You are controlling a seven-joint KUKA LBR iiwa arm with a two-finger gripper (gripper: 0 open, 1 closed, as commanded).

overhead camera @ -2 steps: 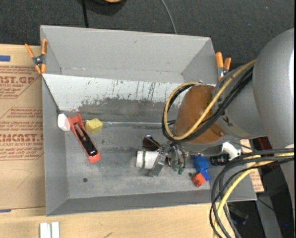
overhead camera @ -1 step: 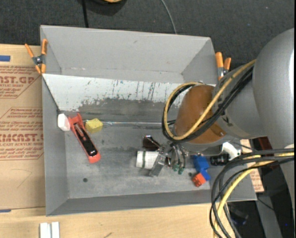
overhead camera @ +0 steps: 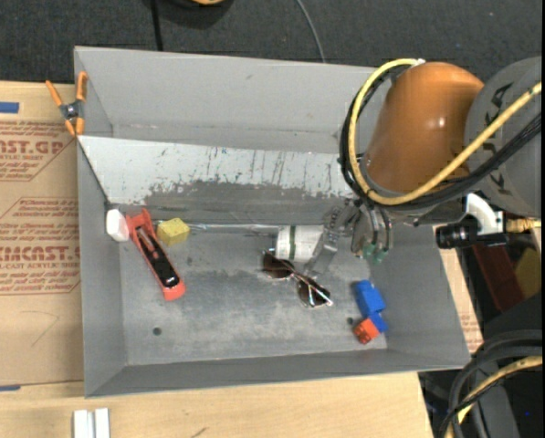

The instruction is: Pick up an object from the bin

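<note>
White roll, one, lies by gripper and one sunglasses pair.

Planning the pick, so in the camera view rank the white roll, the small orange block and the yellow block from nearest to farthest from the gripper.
1. White roll, just left of the gripper.
2. Small orange block, toward the front.
3. Yellow block, far left.

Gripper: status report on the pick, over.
Gripper low in bin, right side, next to white cylinder. Grasp not confirmed. Sunglasses lie right beside cylinder; blue block close by.
</note>
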